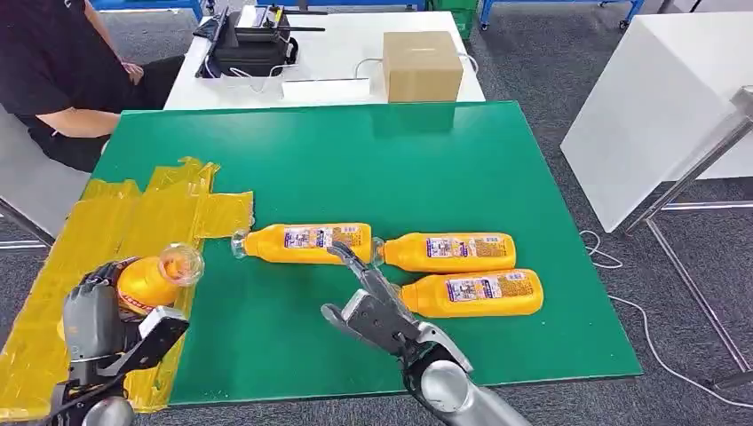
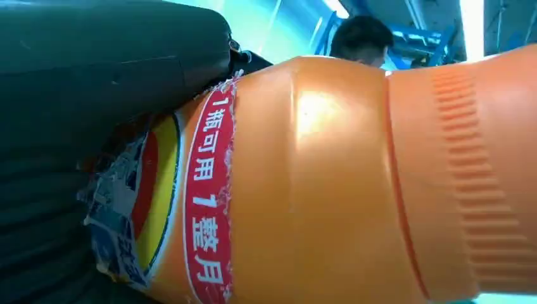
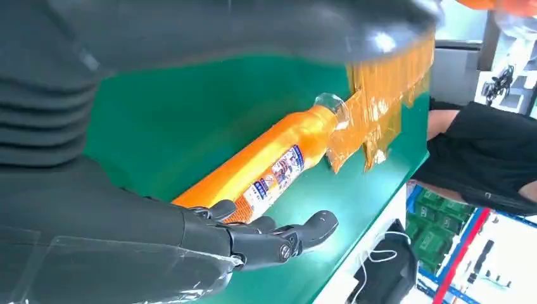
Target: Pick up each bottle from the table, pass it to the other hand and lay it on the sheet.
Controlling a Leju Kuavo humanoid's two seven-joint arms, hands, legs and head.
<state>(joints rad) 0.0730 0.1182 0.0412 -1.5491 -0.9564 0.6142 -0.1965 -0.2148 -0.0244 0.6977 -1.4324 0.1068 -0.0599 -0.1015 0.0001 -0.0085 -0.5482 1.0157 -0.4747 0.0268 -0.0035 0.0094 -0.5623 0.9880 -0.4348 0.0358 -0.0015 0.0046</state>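
Left hand [image 1: 98, 324] gripping orange bottle [image 1: 153, 280] over yellow sheet [image 1: 133, 222], right hand [image 1: 377, 306] empty, fingers apparently spread

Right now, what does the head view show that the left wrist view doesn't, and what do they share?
Head view alone: the right hand open by three orange bottles lying on the green mat, the yellow sheet, a cardboard box.
Left wrist view alone: the red label band's print.
Both: the left hand gripping a bottle; a seated person.
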